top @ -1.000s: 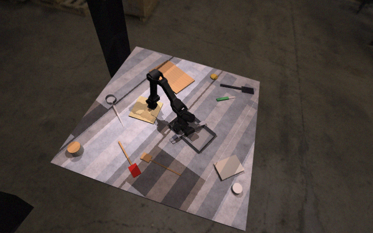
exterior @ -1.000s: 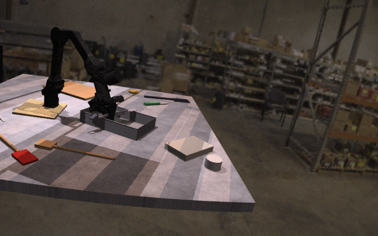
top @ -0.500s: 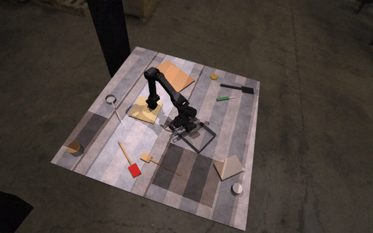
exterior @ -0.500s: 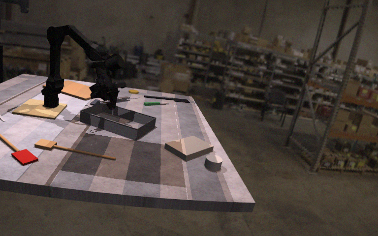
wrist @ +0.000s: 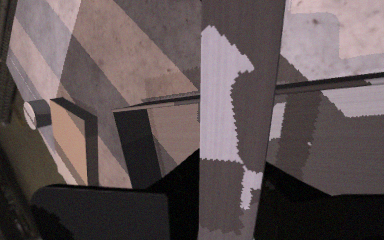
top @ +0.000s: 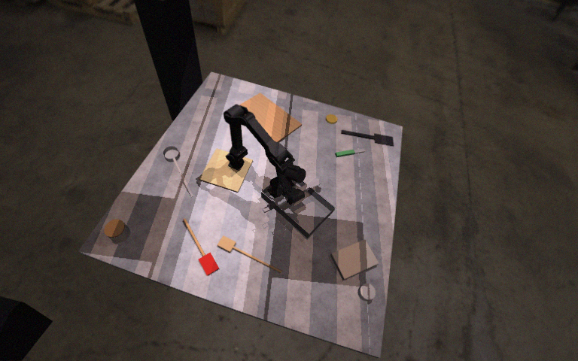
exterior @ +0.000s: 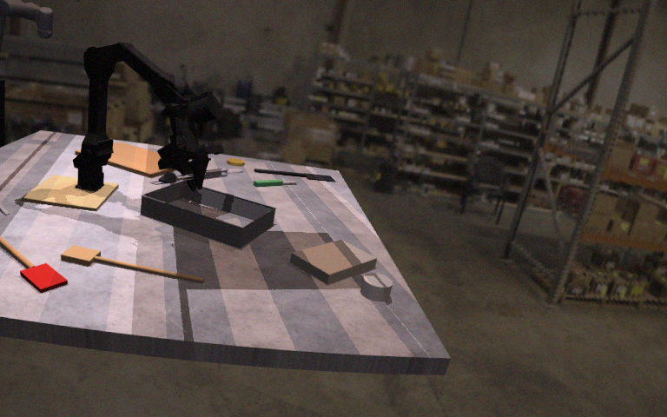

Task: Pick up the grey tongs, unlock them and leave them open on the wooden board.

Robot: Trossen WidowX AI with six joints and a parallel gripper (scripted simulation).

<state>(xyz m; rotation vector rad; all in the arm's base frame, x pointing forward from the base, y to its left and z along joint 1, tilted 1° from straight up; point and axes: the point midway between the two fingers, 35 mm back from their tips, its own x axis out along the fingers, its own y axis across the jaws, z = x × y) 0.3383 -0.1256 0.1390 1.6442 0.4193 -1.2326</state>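
Between the claw's (top: 293, 198) (exterior: 199, 179) (wrist: 227, 200) 2 fingers, the grey tongs (top: 269, 206) (exterior: 216, 175) (wrist: 227, 115).

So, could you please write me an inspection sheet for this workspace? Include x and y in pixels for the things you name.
Surface: striped tabletop (top: 234, 293) (exterior: 147, 314) (wrist: 170, 50), patchy shadows.
Job's things: tongs (top: 269, 207) (exterior: 214, 174) (wrist: 225, 100) gripped across one end of the roasting tin (top: 290, 219) (exterior: 196, 224) (wrist: 172, 122), lock state unclear; wooden board (top: 277, 116) (exterior: 137, 158) behind the arm, tongs not on it.
Clutter: red-bladed spatula (top: 208, 263) (exterior: 42, 276), green-handled knife (top: 345, 153) (exterior: 268, 182), black turner (top: 383, 139) (exterior: 320, 177), tan block (top: 354, 259) (exterior: 334, 259) (wrist: 69, 140), among others.
Gripper (top: 293, 201) (exterior: 196, 185) (wrist: 221, 156): shut on the tongs.
Cables: nothing seen.
Surroundings: concrete floor (top: 490, 213) (exterior: 491, 344), stocked shelving (exterior: 570, 101) beyond.
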